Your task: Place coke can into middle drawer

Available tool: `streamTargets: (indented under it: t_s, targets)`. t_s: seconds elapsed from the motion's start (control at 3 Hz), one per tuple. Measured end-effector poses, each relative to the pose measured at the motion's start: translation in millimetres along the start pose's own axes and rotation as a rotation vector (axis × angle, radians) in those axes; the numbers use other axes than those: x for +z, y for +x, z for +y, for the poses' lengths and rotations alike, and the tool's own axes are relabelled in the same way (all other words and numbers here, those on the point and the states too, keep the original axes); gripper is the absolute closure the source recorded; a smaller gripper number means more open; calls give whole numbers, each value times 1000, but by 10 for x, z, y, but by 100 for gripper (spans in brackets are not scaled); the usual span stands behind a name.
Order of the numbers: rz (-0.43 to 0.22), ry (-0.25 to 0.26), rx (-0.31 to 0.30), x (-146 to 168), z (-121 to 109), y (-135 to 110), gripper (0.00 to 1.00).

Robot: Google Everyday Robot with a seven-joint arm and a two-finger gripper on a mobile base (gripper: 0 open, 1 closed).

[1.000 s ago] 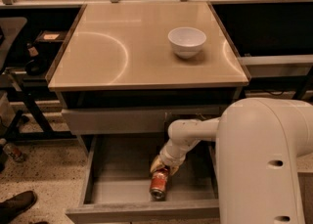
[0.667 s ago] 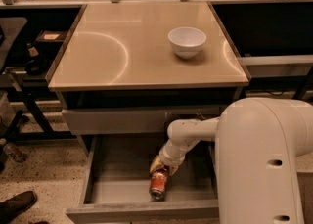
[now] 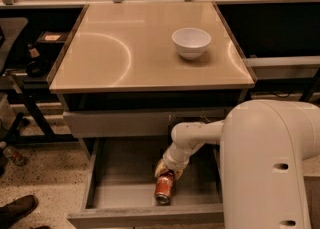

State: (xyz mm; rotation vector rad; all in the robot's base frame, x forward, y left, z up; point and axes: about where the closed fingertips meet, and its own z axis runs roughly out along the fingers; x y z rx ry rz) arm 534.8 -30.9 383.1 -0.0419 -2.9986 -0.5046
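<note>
Hardly shifts from a second ago: same pose for arm and can, both low inside the open drawer. Suggests a pause at the bottom of the placing move, at the point of letting go.

Looks down over a tan counter [image 3: 125, 48] with a white bowl [image 3: 191, 42] toward its far right. Below the counter top, shows a closed grey drawer front [image 3: 115, 123], and under that the middle drawer [image 3: 120, 185], pulled well out, smooth grey inside.

Reaches in from the right with a white arm [image 3: 192, 135], bent down into the drawer from the bulky white robot body [image 3: 270, 163] in the lower right corner. Ends in the gripper [image 3: 167, 170], right at the upper end of the coke can [image 3: 164, 189] and touching it. Cannot tell whether clamped on the can or already loose from it.

Places the coke can inside the middle drawer, near the centre and close to the front edge, lengthwise, silver end facing forward. Looks to be down on the drawer floor, or nearly so.

By this reckoning, leaves little undone: the release, if not already made, and a clean lift of the gripper up and out. Carries one risk: a round can on a smooth floor, liable to roll if nudged.
</note>
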Motion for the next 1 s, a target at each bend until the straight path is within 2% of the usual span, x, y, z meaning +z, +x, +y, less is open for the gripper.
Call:
streamTargets:
  t_s: [0.33, 0.67, 1.0]
  targets:
    - [0, 0, 0, 0, 0, 0, 10]
    - [0, 0, 0, 0, 0, 0, 0]
    - [0, 0, 0, 0, 0, 0, 0]
